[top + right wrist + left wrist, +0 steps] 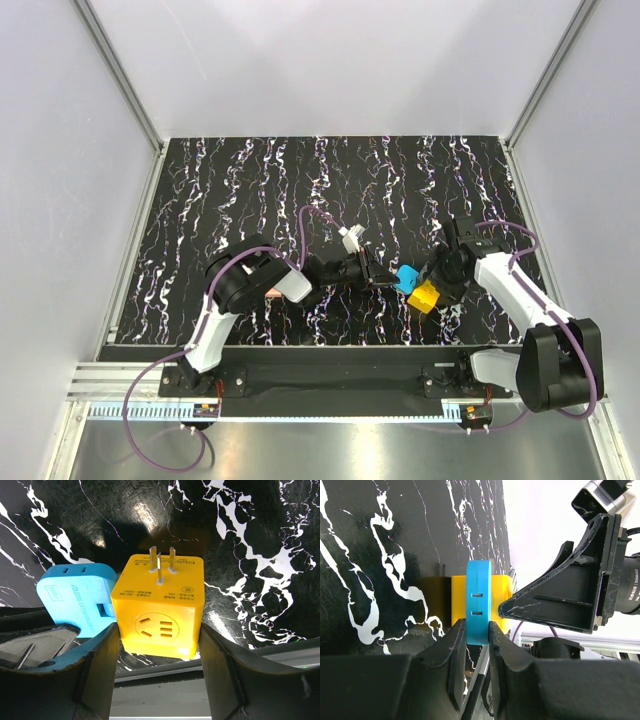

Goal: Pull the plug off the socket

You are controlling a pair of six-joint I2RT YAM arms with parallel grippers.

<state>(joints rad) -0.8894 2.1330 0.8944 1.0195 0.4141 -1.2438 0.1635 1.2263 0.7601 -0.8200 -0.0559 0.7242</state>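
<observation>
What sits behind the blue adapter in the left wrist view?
The yellow adapter sits directly behind the blue adapter, which the left tool pinches. Whatever pins join them are covered.

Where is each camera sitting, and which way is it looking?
Top camera: high behind the arms, looking down at the table; both the left arm and right arm show.
Left wrist camera: on the left arm, looking along the table at the blue block; its left gripper pinches it.
Right wrist camera: on the right arm, looking down at the yellow block; its right gripper sits around it.
Shared: both wrist views show the blue and yellow blocks touching.
</observation>
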